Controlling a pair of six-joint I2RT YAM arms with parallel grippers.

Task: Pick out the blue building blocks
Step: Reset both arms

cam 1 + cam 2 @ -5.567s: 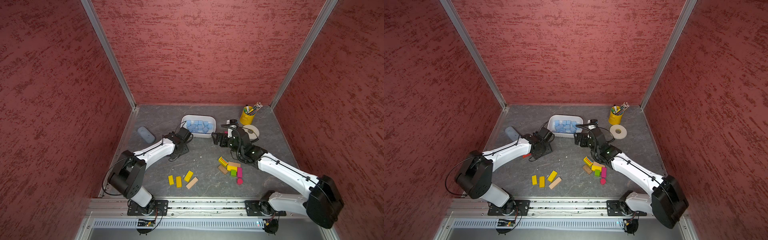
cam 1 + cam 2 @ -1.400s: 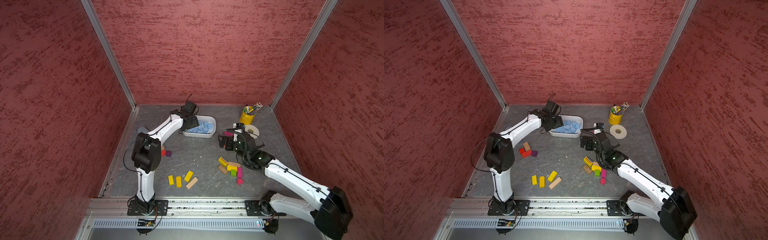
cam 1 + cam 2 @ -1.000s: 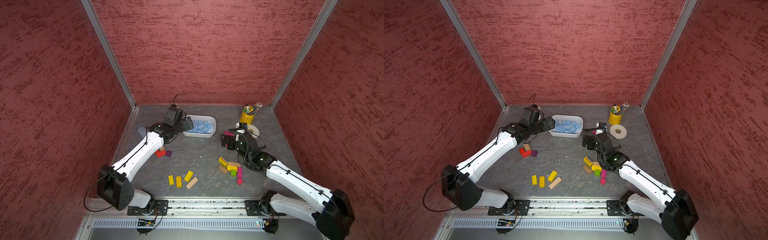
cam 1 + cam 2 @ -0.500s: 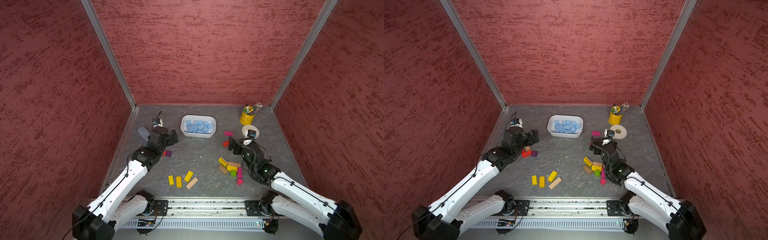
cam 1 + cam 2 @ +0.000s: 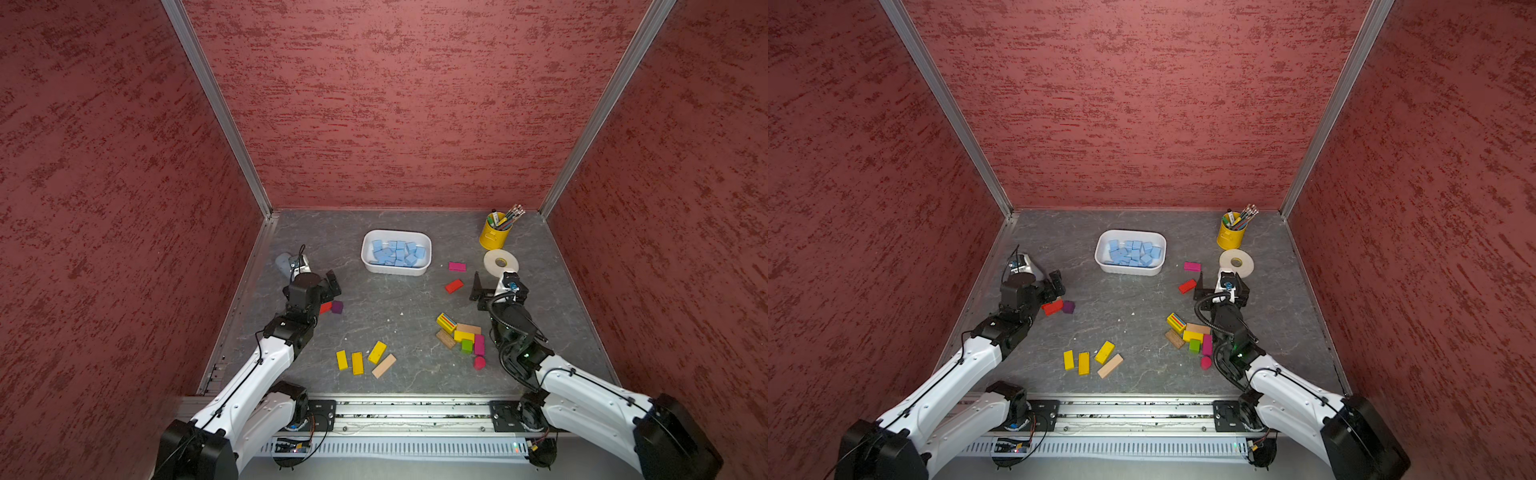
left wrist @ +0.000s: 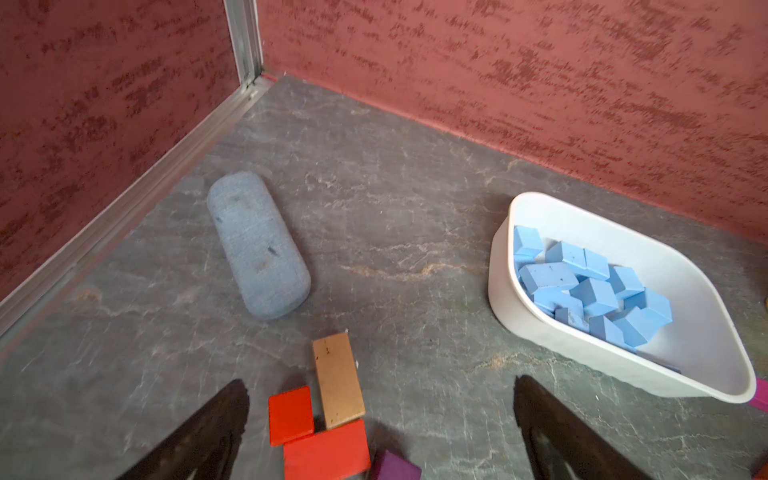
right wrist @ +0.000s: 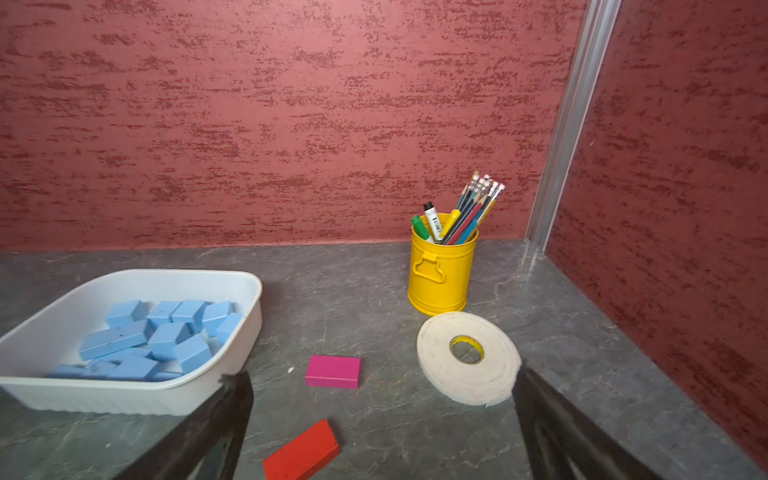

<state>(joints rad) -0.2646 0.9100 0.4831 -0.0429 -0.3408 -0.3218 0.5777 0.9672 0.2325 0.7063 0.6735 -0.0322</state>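
The blue building blocks (image 5: 397,253) are all seen heaped inside the white tub (image 5: 365,249) at the back middle of the table; no blue piece is made out among the loose blocks on the grey table (image 5: 390,307) in both top views, so the sorting is judged to be as good as done.

The left gripper (image 6: 380,390) is held with its jaws spread wide and nothing between them, above a wood block (image 6: 338,378) and two red blocks (image 6: 291,415); the right gripper (image 7: 382,380) is likewise gaping and empty, facing a magenta block (image 7: 332,371) and a tape roll (image 7: 467,357); both are kept well apart from the tub.

The blue pieces are judged light, rigid and not fragile; their matte faces, marked by small specks, should give the pads a fair hold and are not expected to slip.

Should one have to be taken up, it is best gripped across two flat parallel sides, and a long brick across its narrow width near the middle; because the pieces lie tilted and touching one another, only an uppermost one is offered cleanly, and the tub wall is likely to get in the way of a finger near the rim.
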